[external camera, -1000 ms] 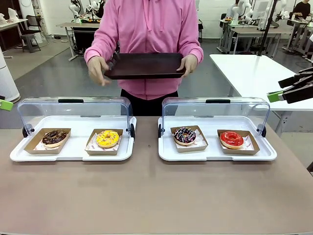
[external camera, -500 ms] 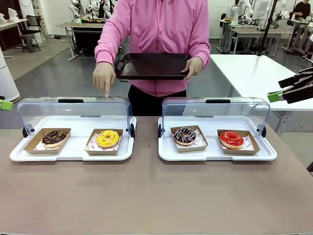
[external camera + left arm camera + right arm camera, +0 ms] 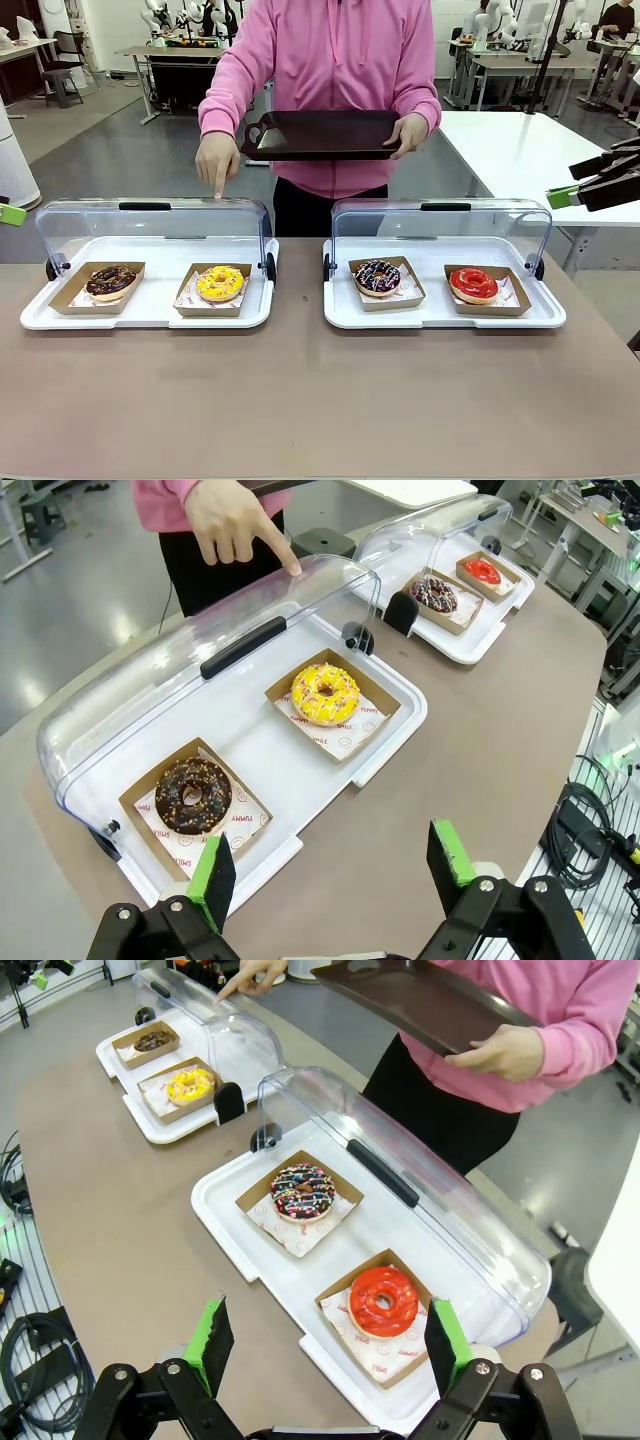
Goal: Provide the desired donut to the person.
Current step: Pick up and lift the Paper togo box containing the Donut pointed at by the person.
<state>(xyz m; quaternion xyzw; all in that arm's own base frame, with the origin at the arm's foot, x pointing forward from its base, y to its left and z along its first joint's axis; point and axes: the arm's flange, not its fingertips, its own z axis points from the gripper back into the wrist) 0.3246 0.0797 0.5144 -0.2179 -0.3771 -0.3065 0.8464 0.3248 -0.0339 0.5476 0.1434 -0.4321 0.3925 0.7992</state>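
Observation:
The person [image 3: 330, 70] in a pink hoodie stands at the far side, holding a dark tray [image 3: 325, 133] in one hand. Their other hand [image 3: 217, 160] points a finger down onto the clear lid [image 3: 200, 650] of the left case, above the yellow donut [image 3: 220, 283] [image 3: 325, 693]. A chocolate donut [image 3: 111, 280] [image 3: 193, 794] lies beside it. The right case holds a dark sprinkled donut [image 3: 377, 276] [image 3: 303, 1191] and a red donut [image 3: 473, 284] [image 3: 383, 1301]. My left gripper [image 3: 330, 865] hangs open near the left case's front corner. My right gripper [image 3: 325, 1345] [image 3: 570, 182] is open above the red donut's end.
Each donut sits in a brown paper tray inside a white display case [image 3: 150, 315] [image 3: 440, 318] with its clear lid swung back. Brown tabletop [image 3: 300, 400] stretches in front of the cases. A white table [image 3: 520, 150] stands at the back right.
The person took one hand off the tray and lowered it to point at the left case's lid, shifting slightly right. Both arms stayed still.

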